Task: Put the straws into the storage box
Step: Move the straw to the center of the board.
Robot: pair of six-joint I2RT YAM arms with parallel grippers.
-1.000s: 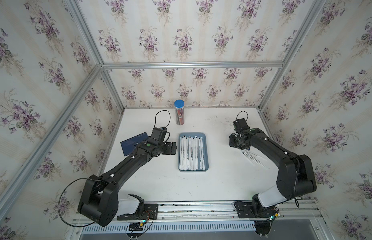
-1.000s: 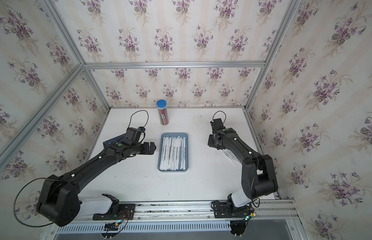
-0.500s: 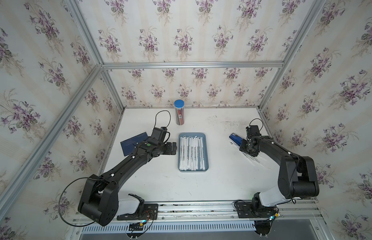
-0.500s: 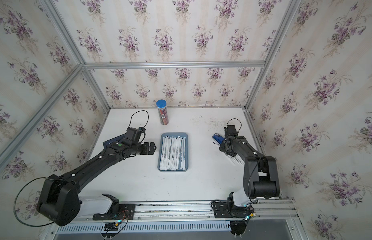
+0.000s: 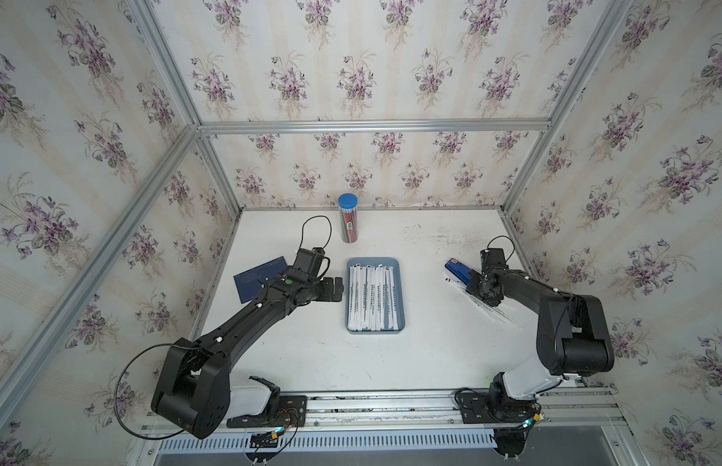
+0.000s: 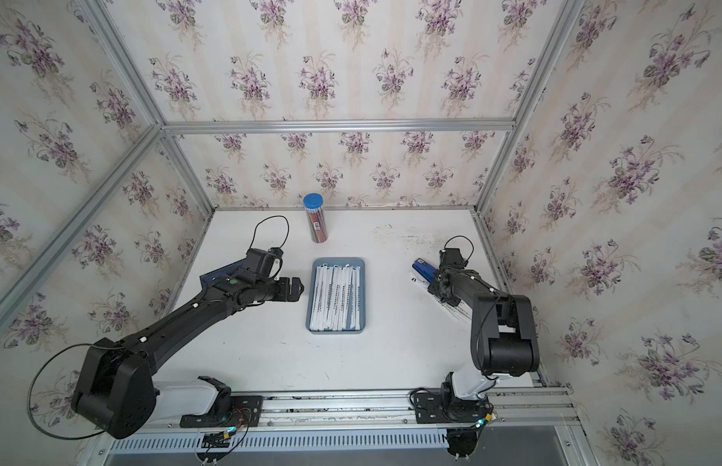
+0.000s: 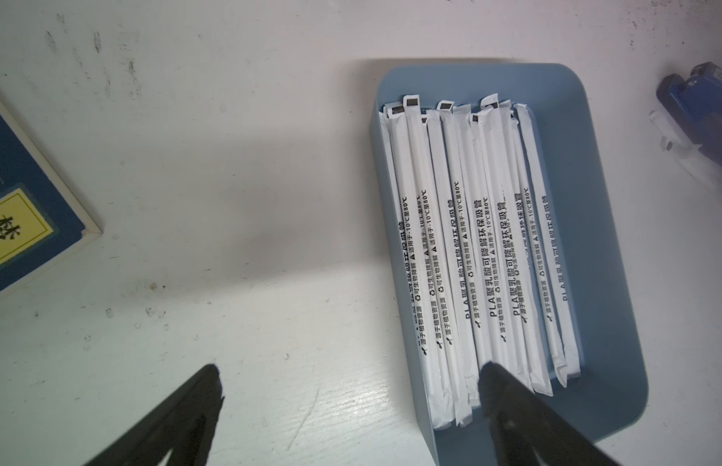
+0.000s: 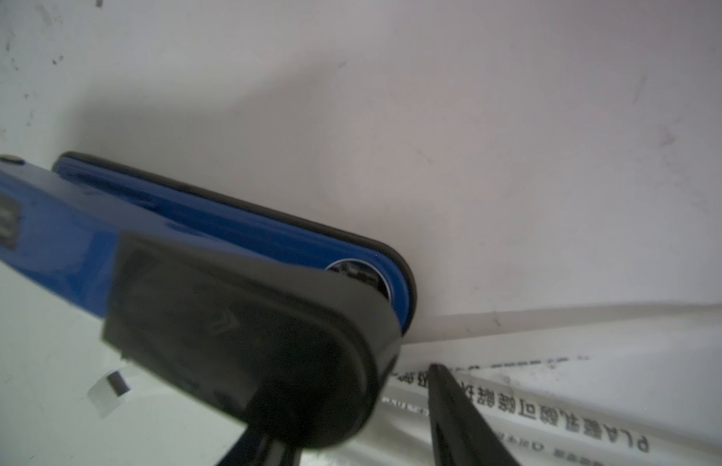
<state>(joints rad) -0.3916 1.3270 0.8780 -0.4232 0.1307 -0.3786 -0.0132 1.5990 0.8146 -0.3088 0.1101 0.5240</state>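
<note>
My right jaws sit low over the loose straws [image 5: 502, 314]. One fingertip [image 8: 448, 403] shows just above their printed wrappers. The other is hidden behind a blue-and-black tool [image 8: 214, 226] that crowds the wrist view, so I cannot tell whether I grip anything, though the jaws stand part open. The loose straws lie flat on the tabletop [image 5: 432, 343] right under me. Their long axis slants from that tool back toward my right arm's base, so I judge I must close across that line, not along it. My left jaws are spread wide and empty, hovering just beside the storage box [image 5: 400, 294], well apart from this pile, so the right arm is plainly nearer. The box lies to my left across bare tabletop and already carries a row of straws [image 7: 488, 242] laid lengthwise. They are thin, white and paper-wrapped, black-lettered with a small dark tip, and I judge them light and likely slippery.
</note>
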